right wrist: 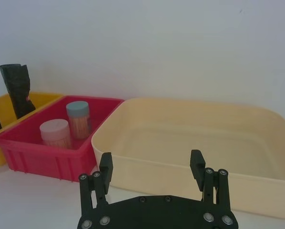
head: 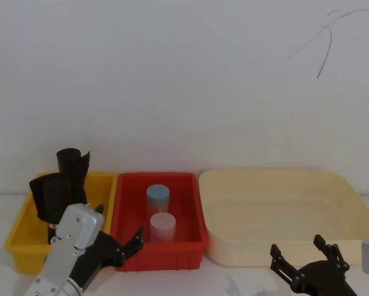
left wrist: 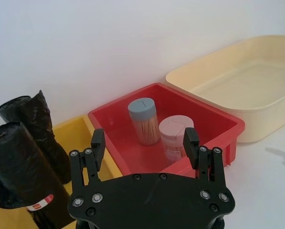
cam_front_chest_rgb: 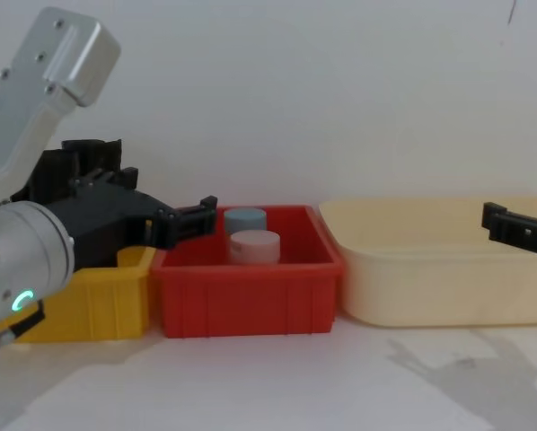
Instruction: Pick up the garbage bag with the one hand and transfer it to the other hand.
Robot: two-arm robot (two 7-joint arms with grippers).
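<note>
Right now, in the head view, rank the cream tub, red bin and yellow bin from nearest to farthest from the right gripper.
1. Cream tub, directly ahead of the right gripper.
2. Red bin, in the middle, off to the gripper's left.
3. Yellow bin, at the far left.

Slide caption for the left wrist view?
Open left gripper poised near the yellow bin holding the labelled garbage bag, red bin with two jars beside.

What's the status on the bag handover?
Left gripper open by yellow bin. Right gripper open by cream tub. Garbage bag in yellow bin, ungrasped; unlabelled roll beside it.
</note>
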